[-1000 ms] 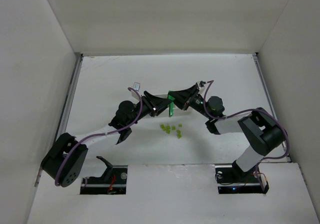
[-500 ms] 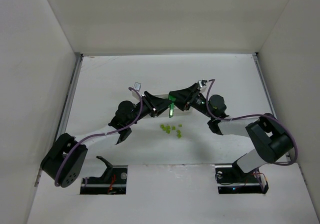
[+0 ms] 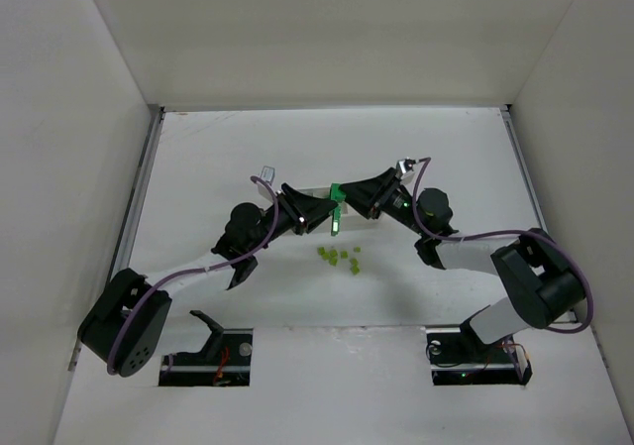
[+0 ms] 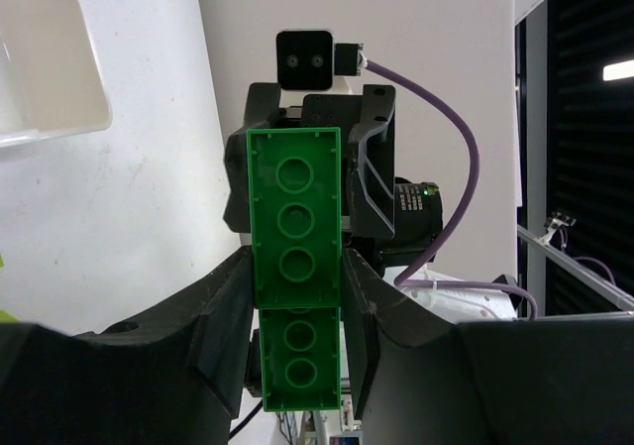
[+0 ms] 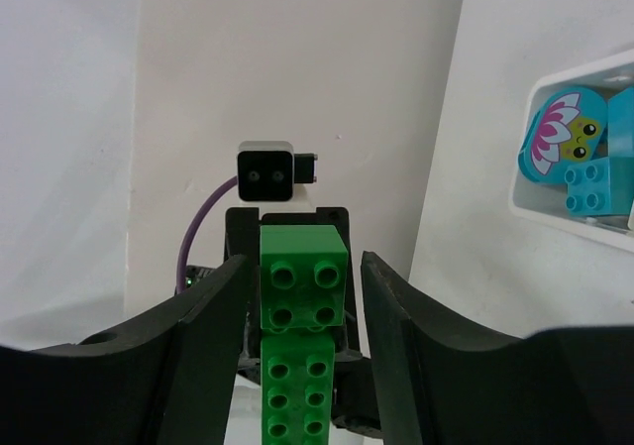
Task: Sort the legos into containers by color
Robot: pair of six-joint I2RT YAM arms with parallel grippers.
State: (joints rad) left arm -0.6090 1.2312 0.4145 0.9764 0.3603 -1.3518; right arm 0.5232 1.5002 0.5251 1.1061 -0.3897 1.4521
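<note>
The green brick [image 3: 336, 217] is in hand right now, held up off the table [image 3: 218, 158] about midway between the two arms, with the small yellow-green pieces [image 3: 340, 258] lying loose on the surface just nearer the bases. The left gripper [image 4: 294, 296] is clamped on it, both fingers pressed flat against its long sides. The right gripper [image 5: 304, 267] has a finger on each side too, but thin dark slivers show beside the brick, so I cannot tell whether that one is biting or only flanking it. From above, the long axis runs far to near, across the line between the two arms rather than along it. The hollow underside faces the left arm's camera and the studded face looks toward the right arm's. A seam crosses it, so it looks like two green pieces stuck together. My guess is that the arms are either passing it from one to the other or trying to pull the two pieces apart. It has not yet gone into any compartment. The white tray [image 4: 54, 118] sits just beyond the grippers, and one compartment already holds cyan bricks [image 5: 594, 182]. Next, one gripper needs a sure hold while the other lets go cleanly. Then the green has to be carried over the rim into a compartment without the cyan, and kept from twisting in the fingers on the way.
</note>
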